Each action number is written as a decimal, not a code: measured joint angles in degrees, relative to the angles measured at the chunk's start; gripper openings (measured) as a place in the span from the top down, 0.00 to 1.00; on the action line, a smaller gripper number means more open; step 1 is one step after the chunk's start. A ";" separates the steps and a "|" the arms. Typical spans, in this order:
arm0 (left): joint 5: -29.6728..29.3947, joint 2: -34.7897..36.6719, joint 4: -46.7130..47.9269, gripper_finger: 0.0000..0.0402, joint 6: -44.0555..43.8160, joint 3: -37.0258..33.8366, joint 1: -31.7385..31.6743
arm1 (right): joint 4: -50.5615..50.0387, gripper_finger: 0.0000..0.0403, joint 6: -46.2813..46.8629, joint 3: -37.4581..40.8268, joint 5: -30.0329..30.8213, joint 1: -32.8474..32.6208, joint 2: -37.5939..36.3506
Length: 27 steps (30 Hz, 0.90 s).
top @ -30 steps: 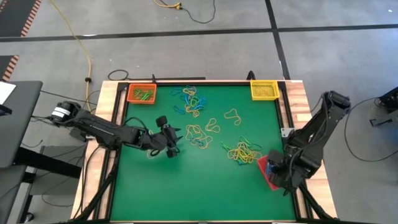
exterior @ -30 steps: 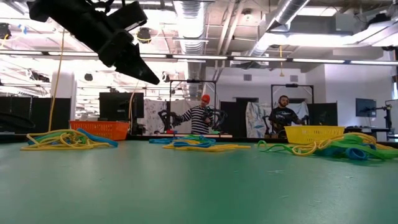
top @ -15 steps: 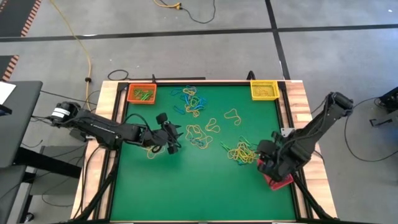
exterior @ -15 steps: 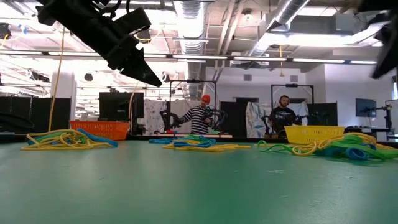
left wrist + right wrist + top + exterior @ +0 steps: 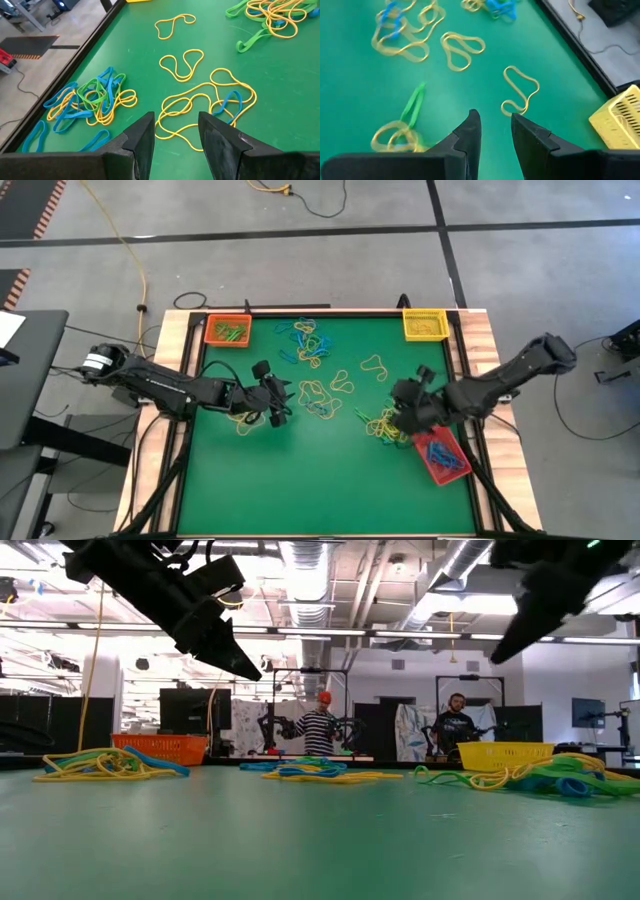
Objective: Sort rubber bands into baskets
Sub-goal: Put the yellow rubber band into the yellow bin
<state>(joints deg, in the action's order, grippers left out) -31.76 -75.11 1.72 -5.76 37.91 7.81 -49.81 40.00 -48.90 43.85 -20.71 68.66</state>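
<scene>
Green table [image 5: 320, 480] with wooden side rails; most of the near half of the mat is bare, giving wide open room for the arms, while the far half carries the clutter. Left arm reaches in from the left edge, its left hand [image 5: 277, 402] hovering above the mat just left of the centre tangle; fingers [image 5: 142, 140] parted with a clear gap, nothing between them. Right arm comes in from the right edge, its right hand [image 5: 403, 408] raised over the right-hand heap; fingers [image 5: 470, 131] apart with a narrow gap, empty. Both hands sit well above the surface in the low view. Red basket [image 5: 441, 456] lies at the right edge, near side, tilted against the rail, with blue bands inside. Yellow basket [image 5: 424, 325] sits in the far right corner, orange basket [image 5: 228, 331] in the far left corner, green bands in it; both are tight to the far edge. Rubber bands [image 5: 305, 342]: a blue, yellow and green cluster near the far edge between the two corner baskets; a yellow tangle with one blue loop [image 5: 227, 105] at centre, just ahead of the left hand; two single yellow loops [image 5: 374, 367] apart from the rest, right of centre; a yellow-green heap [image 5: 385, 426] under the right hand, close to the red basket. Two people stand in the room beyond the far edge.
</scene>
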 joint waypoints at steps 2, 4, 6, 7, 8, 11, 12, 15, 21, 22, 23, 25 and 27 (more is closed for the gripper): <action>0.00 0.00 -0.77 0.65 0.00 -0.44 0.00 | 4.46 0.66 -2.37 2.23 -1.60 4.20 0.06; 0.48 0.00 -2.17 0.65 0.07 -1.62 0.00 | 9.44 0.66 -5.67 4.93 -5.64 8.74 0.06; 1.14 0.00 -4.20 0.65 0.07 -3.09 0.00 | 13.96 0.66 -8.03 7.46 -9.04 13.06 0.07; 1.36 0.00 -5.32 0.65 0.07 -3.86 0.00 | 15.39 0.66 -8.41 8.37 -9.94 15.02 0.11; 1.47 0.00 -6.23 0.65 0.06 -4.60 0.00 | 16.65 0.66 -8.82 9.11 -10.56 17.01 0.09; 1.48 0.00 -6.91 0.65 0.04 -5.83 0.00 | 19.41 0.66 -10.65 10.10 -13.79 22.49 0.07; 1.48 0.00 -7.57 0.65 0.03 -6.15 -0.02 | 20.33 0.66 -11.55 10.18 -15.68 24.29 0.07; 1.48 0.00 -7.91 0.65 0.00 -6.36 -0.04 | 25.07 0.66 -15.48 10.91 -21.06 28.34 0.08; 2.50 0.00 -9.14 0.65 -0.02 -6.36 -0.04 | 28.62 0.66 -21.53 12.89 -25.50 34.00 5.39; 2.75 0.00 -9.11 0.65 -0.05 -6.36 -0.04 | 28.69 0.66 -22.23 12.91 -25.56 34.78 6.85; 3.08 0.00 -9.09 0.65 -0.18 -6.36 -0.04 | 29.06 0.66 -22.49 12.91 -25.51 35.42 8.14; 3.12 0.00 -9.01 0.65 -0.50 -6.36 -0.04 | 30.29 0.66 -22.88 12.91 -25.53 36.49 10.30; 3.51 0.00 -9.05 0.65 -0.63 -6.36 -0.04 | 32.49 0.66 -23.90 12.91 -25.67 37.15 12.41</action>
<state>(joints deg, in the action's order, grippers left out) -28.25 -75.11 -7.33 -6.39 31.55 7.77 -17.33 16.10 -35.99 18.17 16.45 81.07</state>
